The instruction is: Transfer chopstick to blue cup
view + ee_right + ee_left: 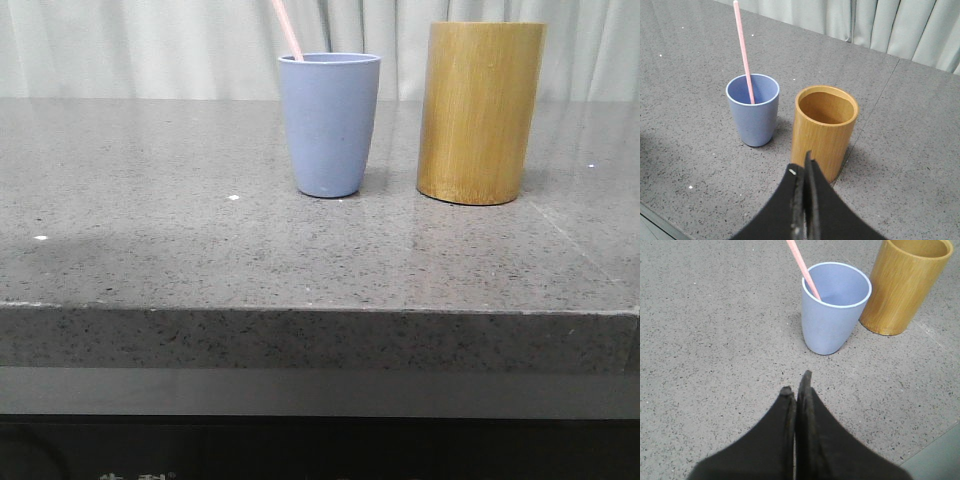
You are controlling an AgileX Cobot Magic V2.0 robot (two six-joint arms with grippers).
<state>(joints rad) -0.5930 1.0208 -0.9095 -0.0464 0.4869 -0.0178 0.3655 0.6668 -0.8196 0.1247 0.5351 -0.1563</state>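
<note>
Grey stone table (150,250): your chopstick (744,55) leans inside the blue cup (329,125), beside the bamboo holder (478,112). It looks light, stiff, slippery; pinch its top. Left gripper (796,390) and right gripper (805,172) are pressed together, empty.

the chopstick (288,30) runs off the frame's top edge; its lower end sits hidden inside the blue cup (329,125).

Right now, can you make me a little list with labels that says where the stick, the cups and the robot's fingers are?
chopstick: standing in the blue cup, leaning on its rim
blue cup: upright on the table, left of the wooden holder
wooden holder: upright, looks empty
left gripper: fingers shut, holding nothing, apart from the cup
right gripper: fingers shut, holding nothing
table: grey speckled stone
</note>
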